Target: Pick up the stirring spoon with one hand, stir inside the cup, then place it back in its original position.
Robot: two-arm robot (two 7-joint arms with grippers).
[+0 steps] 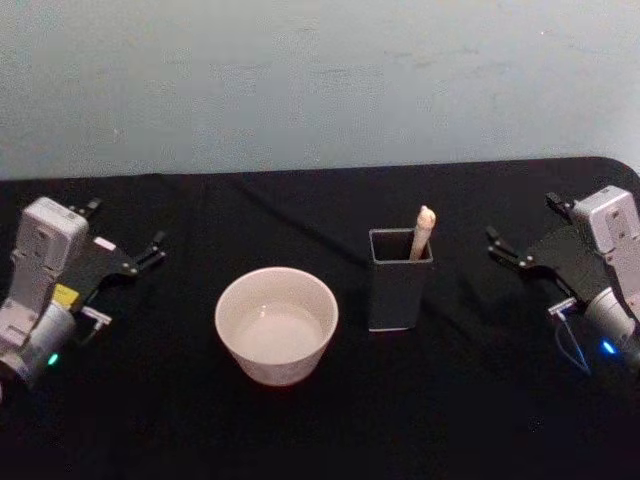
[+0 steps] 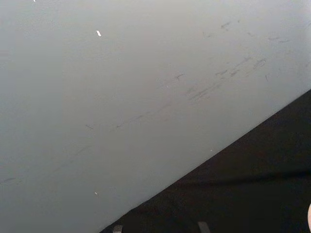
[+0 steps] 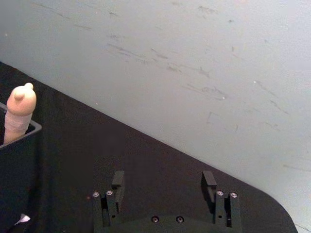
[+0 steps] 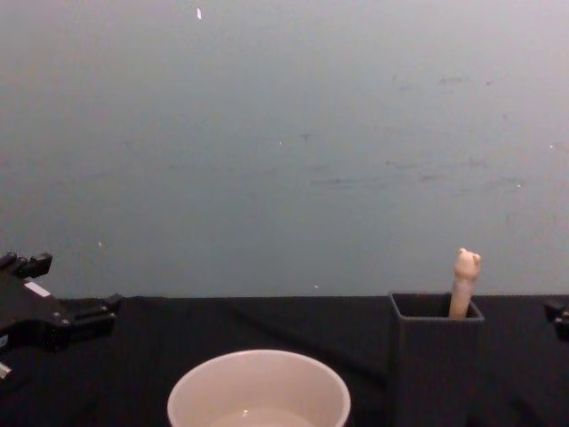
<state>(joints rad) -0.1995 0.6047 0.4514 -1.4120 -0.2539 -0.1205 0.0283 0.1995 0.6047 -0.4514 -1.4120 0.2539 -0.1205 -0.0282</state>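
One stirring spoon [image 1: 422,230], pale beige, bear-head top

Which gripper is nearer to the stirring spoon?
Right. The right gripper sits just right of the stirring spoon; the left gripper is far to its left, beyond the cup.

**Four cameras, one table**

The head view looks steeply down on the black table [image 1: 320,440]. The chest view looks low across it, close to the cup [image 4: 267,374] and holder [image 4: 436,365], which both views share. Both wrist views face the grey wall [image 2: 121,97]. The right one also catches the stirring spoon [image 3: 19,111], the left perhaps the cup's edge.
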